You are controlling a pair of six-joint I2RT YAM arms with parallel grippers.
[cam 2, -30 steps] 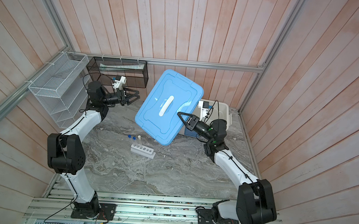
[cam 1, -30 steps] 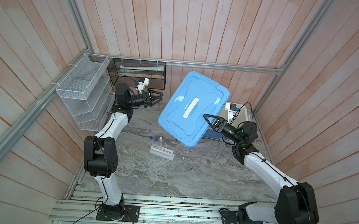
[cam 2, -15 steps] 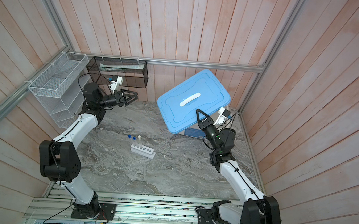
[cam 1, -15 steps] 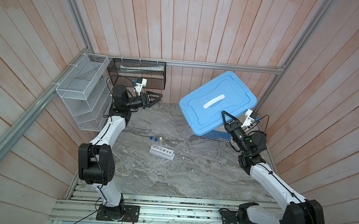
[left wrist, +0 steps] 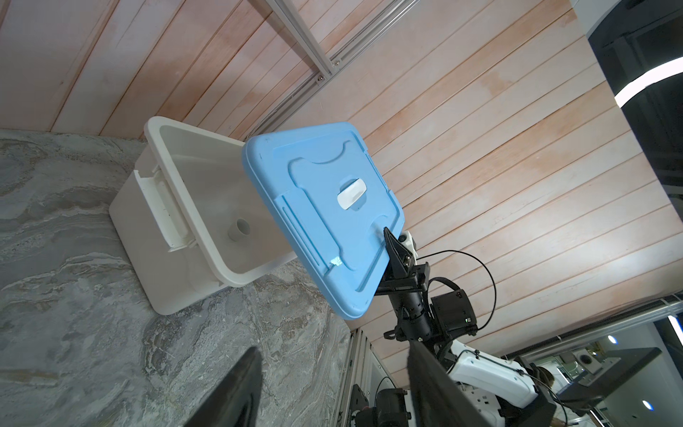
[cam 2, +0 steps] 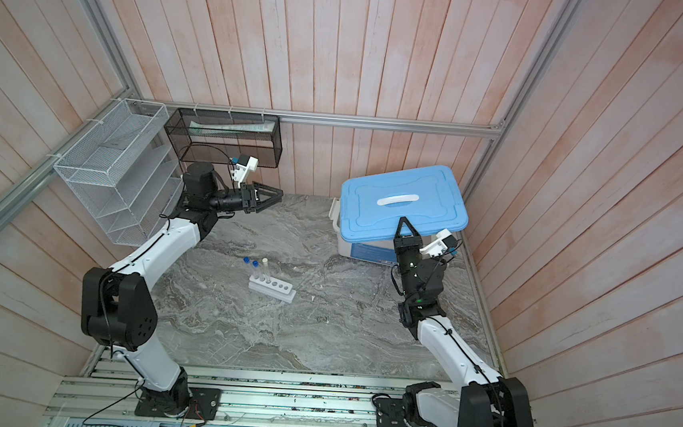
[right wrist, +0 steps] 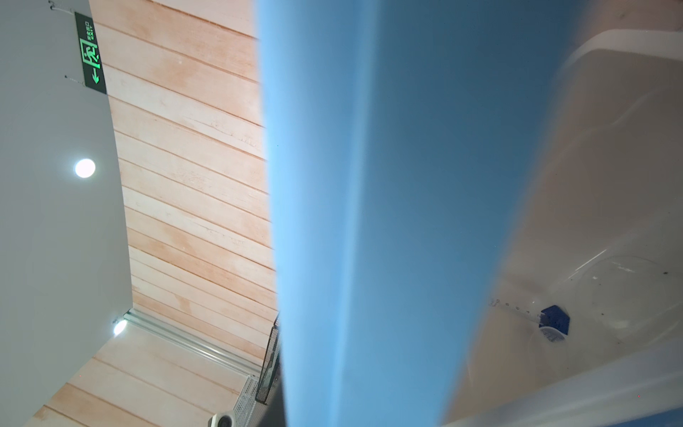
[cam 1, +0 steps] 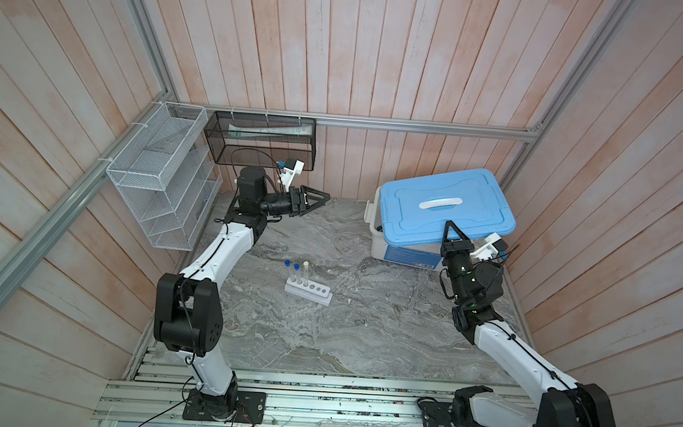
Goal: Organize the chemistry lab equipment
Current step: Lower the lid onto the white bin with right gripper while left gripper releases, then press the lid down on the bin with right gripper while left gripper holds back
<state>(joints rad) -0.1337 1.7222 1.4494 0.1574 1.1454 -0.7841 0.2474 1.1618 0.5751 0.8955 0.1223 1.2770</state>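
Gripping blue lid (cam 1: 414,222) edge, right gripper (cam 1: 451,230) clamped; lid tilted above half-uncovered white bin (left wrist: 148,222). Left gripper (cam 1: 324,198) jaws apart, empty, below black mesh basket (cam 1: 259,149). Three test tubes (cam 1: 296,275) upright in white rack (cam 1: 309,294), marble tabletop (cam 1: 364,329) centre. Blue hexagonal-based piece (right wrist: 554,319) inside bin.

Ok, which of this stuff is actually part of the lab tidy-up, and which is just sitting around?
Part of the job:
- three test tubes
- white rack holding them
- blue hexagonal-based piece, inside the white bin
- small round dish, also inside it
- white bin and its blue lid

Just there:
- white mesh basket
- black mesh basket
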